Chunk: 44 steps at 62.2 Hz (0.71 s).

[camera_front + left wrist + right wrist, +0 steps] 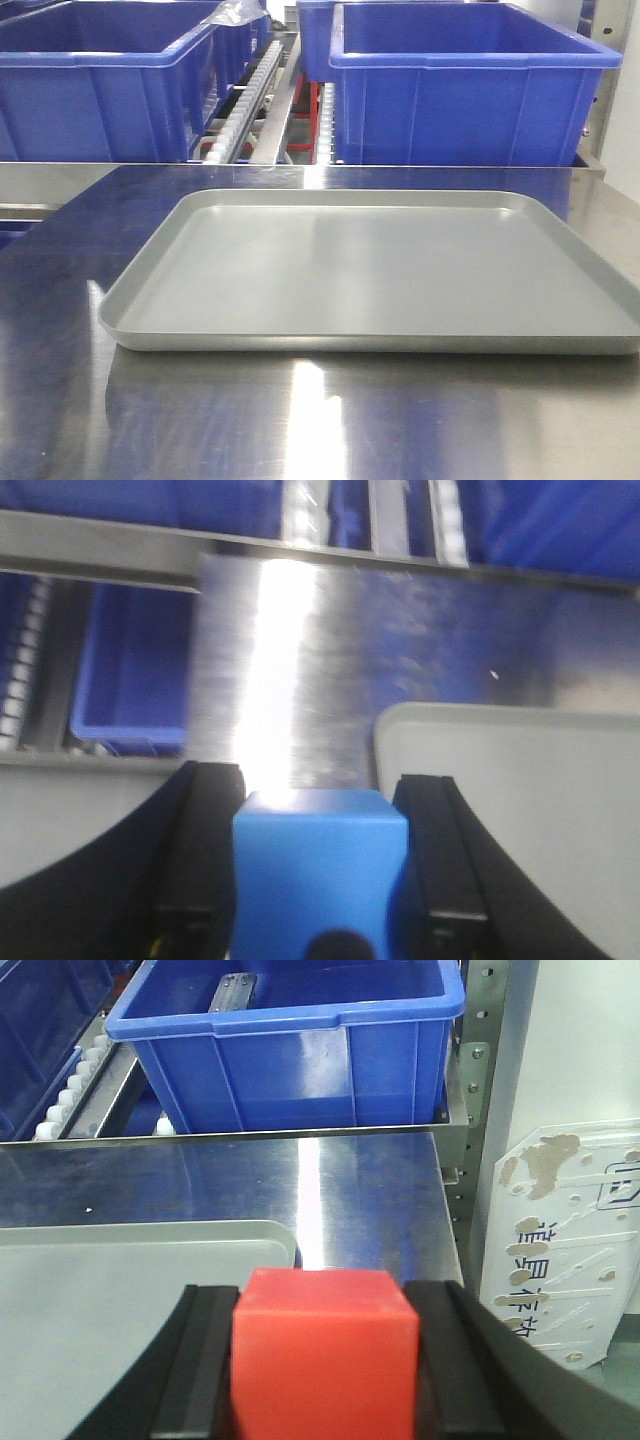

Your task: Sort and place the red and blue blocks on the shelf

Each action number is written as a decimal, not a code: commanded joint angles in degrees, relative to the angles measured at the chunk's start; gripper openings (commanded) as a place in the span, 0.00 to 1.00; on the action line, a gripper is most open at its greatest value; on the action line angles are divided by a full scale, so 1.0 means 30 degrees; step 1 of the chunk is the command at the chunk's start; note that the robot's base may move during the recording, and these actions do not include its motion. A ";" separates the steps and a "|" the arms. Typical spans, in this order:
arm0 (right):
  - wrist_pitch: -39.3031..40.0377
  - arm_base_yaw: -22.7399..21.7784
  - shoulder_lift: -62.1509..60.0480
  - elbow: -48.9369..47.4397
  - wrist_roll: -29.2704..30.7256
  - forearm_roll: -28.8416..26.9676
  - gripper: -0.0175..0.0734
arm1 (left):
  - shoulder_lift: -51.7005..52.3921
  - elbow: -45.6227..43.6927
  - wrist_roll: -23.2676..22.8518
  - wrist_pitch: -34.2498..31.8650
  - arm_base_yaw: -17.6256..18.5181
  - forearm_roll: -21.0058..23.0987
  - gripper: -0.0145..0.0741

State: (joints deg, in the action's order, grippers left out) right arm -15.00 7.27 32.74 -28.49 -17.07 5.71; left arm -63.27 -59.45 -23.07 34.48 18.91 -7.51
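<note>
Left claw [320, 802] pinching blue block [320, 875]; right claw [325, 1305] pinching red block [322, 1360]. Shelf [248, 100] straight ahead, past counter [200, 1175] far edge; neither arm clearly nearer.

A bright blue block [320, 865] shows between the black fingers of the left pincer [320, 805], a red block [322, 1350] between those of the equally black right pincer [325, 1295]. A matte pale grey tray [370, 270] lies on the silver brushed-steel table [60, 300], streaked with white glare. Deep blue tubs [470, 100] fill the upper frame beside the white rollers of the shelf [242, 118].
</note>
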 commanded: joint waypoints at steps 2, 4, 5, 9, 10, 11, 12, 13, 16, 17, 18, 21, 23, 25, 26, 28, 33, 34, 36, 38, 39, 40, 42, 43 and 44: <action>0.1714 -0.0119 -0.0075 -0.0568 0.0124 0.0272 0.25 | 0.2645 0.1320 -0.0196 -0.2117 -0.0654 -0.0098 0.32; 0.1714 -0.0119 -0.0075 -0.0568 0.0124 0.0272 0.25 | 0.3472 0.2024 -0.0196 -0.2321 -0.0828 -0.0098 0.32; 0.1714 -0.0119 -0.0075 -0.0568 0.0124 0.0272 0.25 | 0.3810 0.2440 -0.0196 -0.2400 -0.0883 -0.0098 0.32; 0.1714 -0.0119 -0.0075 -0.0568 0.0124 0.0272 0.25 | 0.5471 0.3837 -0.0196 -0.2848 -0.1129 -0.0060 0.32; 0.1714 -0.0119 -0.0075 -0.0568 0.0124 0.0272 0.25 | 0.5763 0.4099 -0.0196 -0.2932 -0.1162 -0.0060 0.32; 0.1714 -0.0119 -0.0075 -0.0568 0.0124 0.0272 0.25 | 0.6061 0.4486 -0.0196 -0.2973 -0.1213 -0.0032 0.32; 0.1714 -0.0119 -0.0075 -0.0568 0.0124 0.0272 0.25 | 0.6479 0.4736 -0.0196 -0.3072 -0.1274 -0.0020 0.32; 0.1714 -0.0119 -0.0075 -0.0568 0.0124 0.0272 0.25 | 0.6747 0.5103 -0.0196 -0.3110 -0.1310 0.0031 0.32; 0.1714 -0.0119 -0.0075 -0.0568 0.0124 0.0272 0.25 | 0.7726 0.5871 -0.0196 -0.3199 -0.1501 0.0075 0.32; 0.1714 -0.0119 -0.0075 -0.0568 0.0124 0.0272 0.25 | 0.7948 0.6074 -0.0196 -0.3199 -0.1544 0.0075 0.32; 0.1714 -0.0119 -0.0075 -0.0568 0.0124 0.0272 0.25 | 0.8164 0.6270 -0.0196 -0.3224 -0.1596 0.0075 0.32; 0.1714 -0.0119 -0.0075 -0.0568 0.0124 0.0272 0.25 | 0.8851 0.6864 -0.0196 -0.3241 -0.1830 0.0075 0.32; 0.1714 -0.0119 -0.0075 -0.0568 0.0124 0.0272 0.25 | 0.9179 0.7149 -0.0196 -0.3288 -0.1956 0.0075 0.32; 0.1714 -0.0119 -0.0075 -0.0568 0.0124 0.0272 0.25 | 0.9547 0.7455 -0.0196 -0.3372 -0.2112 0.0075 0.32; 0.1714 -0.0119 -0.0075 -0.0568 0.0124 0.0272 0.25 | 0.9685 0.7620 -0.0196 -0.3424 -0.2171 0.0075 0.32; 0.1714 -0.0119 -0.0075 -0.0568 0.0124 0.0272 0.25 | 0.9978 0.7826 -0.0196 -0.3580 -0.2318 0.0075 0.32; 0.1714 -0.0119 -0.0075 -0.0568 0.0124 0.0272 0.25 | 1.0396 0.8168 -0.0196 -0.3771 -0.2524 0.0002 0.32; 0.1714 -0.0119 -0.0075 -0.0568 0.0124 0.0272 0.25 | 1.0407 0.8214 -0.0196 -0.3771 -0.2558 0.0008 0.32; 0.1714 -0.0119 -0.0075 -0.0568 0.0124 0.0272 0.25 | 1.0442 0.8216 -0.0196 -0.3771 -0.2597 -0.0043 0.32; 0.1714 -0.0119 -0.0075 -0.0568 0.0124 0.0272 0.25 | 1.0430 0.8216 -0.0196 -0.3771 -0.2597 -0.0256 0.32; 0.1714 -0.0119 -0.0075 -0.0568 0.0124 0.0272 0.25 | 1.0430 0.8216 -0.0196 -0.3771 -0.2597 -0.0335 0.32; 0.1714 -0.0119 -0.0075 -0.0568 0.0124 0.0272 0.25 | 1.0430 0.8216 -0.0196 -0.3771 -0.2597 -0.0403 0.32; 0.1714 -0.0119 -0.0075 -0.0568 0.0124 0.0272 0.25 | 1.0430 0.8216 -0.0196 -0.3771 -0.2597 -0.0548 0.32; 0.1714 -0.0119 -0.0075 -0.0568 0.0124 0.0272 0.25 | 1.0430 0.8216 -0.0196 -0.3771 -0.2597 -0.0642 0.32; 0.1714 -0.0119 -0.0075 -0.0568 0.0124 0.0272 0.25 | 1.0430 0.8216 -0.0196 -0.3807 -0.2597 -0.0794 0.32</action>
State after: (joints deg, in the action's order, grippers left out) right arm -15.00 7.27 32.74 -28.49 -17.07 5.71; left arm -32.03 -33.14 -23.07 28.31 11.26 -8.40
